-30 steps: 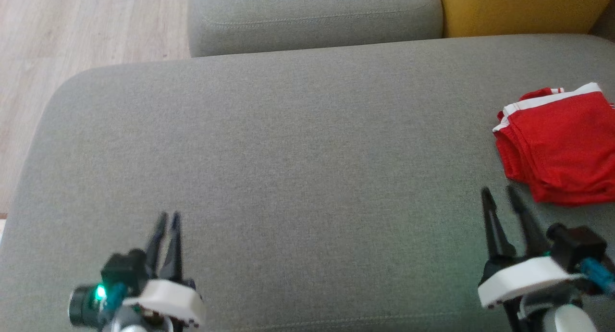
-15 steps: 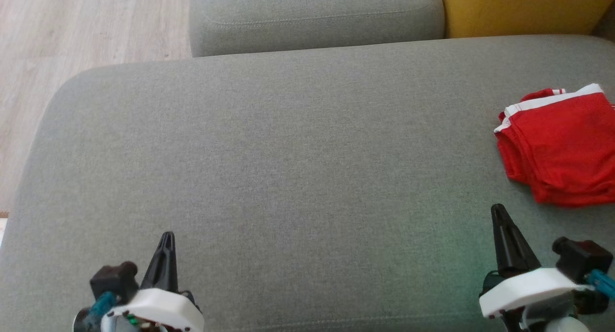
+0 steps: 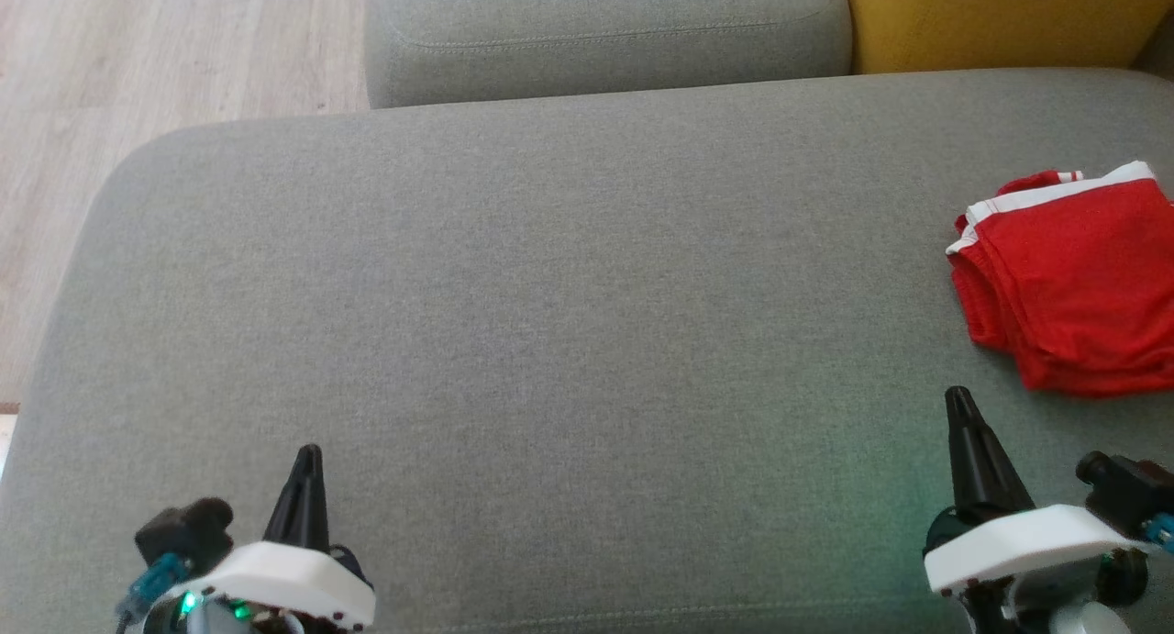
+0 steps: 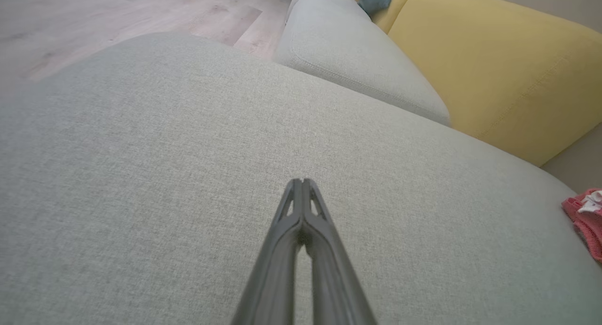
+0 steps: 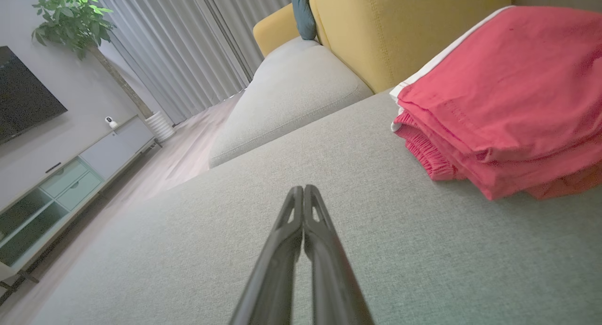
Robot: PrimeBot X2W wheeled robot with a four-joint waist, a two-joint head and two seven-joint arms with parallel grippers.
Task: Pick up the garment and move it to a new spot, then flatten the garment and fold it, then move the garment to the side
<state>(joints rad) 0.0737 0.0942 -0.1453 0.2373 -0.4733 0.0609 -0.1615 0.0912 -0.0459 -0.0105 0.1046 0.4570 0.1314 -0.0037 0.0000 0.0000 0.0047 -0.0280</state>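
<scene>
Shorts, red and folded, lie at the right edge of the sofa seat. Left tool and right tool are both pinched closed and empty. Job looks done; back off without snagging the stack.

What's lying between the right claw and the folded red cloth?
Nothing: only bare grey sofa cushion separates the right gripper from the red white-trimmed garment, seen in the right wrist view.

one garment, two grey cushions, one plant
</scene>
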